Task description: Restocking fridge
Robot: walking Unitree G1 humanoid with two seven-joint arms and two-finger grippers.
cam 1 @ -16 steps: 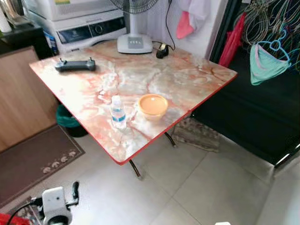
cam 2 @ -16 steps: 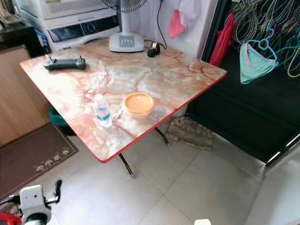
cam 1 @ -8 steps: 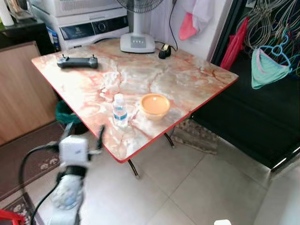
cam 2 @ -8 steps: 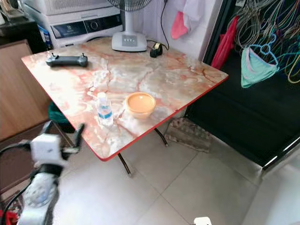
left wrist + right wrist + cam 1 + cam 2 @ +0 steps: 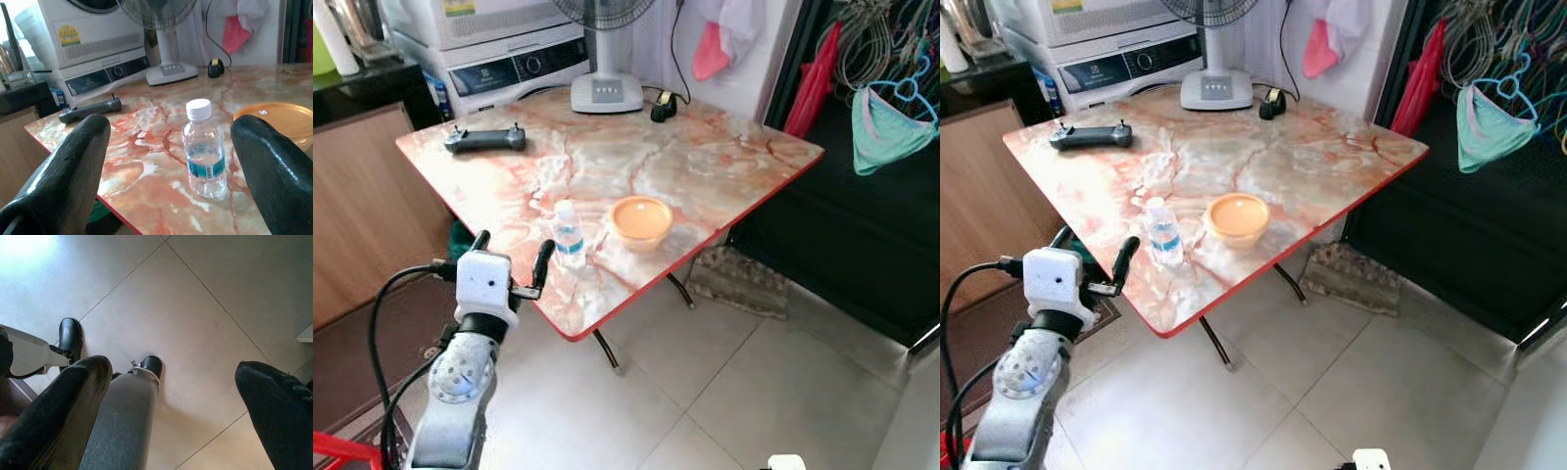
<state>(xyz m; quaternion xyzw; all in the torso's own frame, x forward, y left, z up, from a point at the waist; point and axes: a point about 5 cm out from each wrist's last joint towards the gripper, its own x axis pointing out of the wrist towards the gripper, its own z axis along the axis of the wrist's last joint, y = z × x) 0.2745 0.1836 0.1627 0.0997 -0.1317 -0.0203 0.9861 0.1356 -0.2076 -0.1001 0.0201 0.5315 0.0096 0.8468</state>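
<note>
A small clear water bottle (image 5: 569, 233) with a white cap and blue label stands upright near the front edge of the marble-patterned table (image 5: 705, 166). An orange bowl (image 5: 641, 219) sits just to its right. My left gripper (image 5: 512, 257) is raised at the table's near left edge, open, a short way in front of the bottle and apart from it. In the left wrist view the bottle (image 5: 204, 152) stands between and beyond the two black fingers (image 5: 73, 166), with the bowl (image 5: 279, 120) to its right. My right gripper (image 5: 173, 372) hangs open over the floor tiles.
A black handheld controller (image 5: 485, 140), a fan base (image 5: 606, 93) and a small black item (image 5: 664, 103) sit at the table's far side. A white appliance (image 5: 509, 59) stands behind, a wooden cabinet (image 5: 362, 215) at left, hanging clothes (image 5: 891, 108) at right, a mat (image 5: 744, 284) under the table.
My left arm has risen from low at the bottom left up to the table's near edge, close to the bottle. The camera has shifted a little; the bottle and bowl stayed put.
</note>
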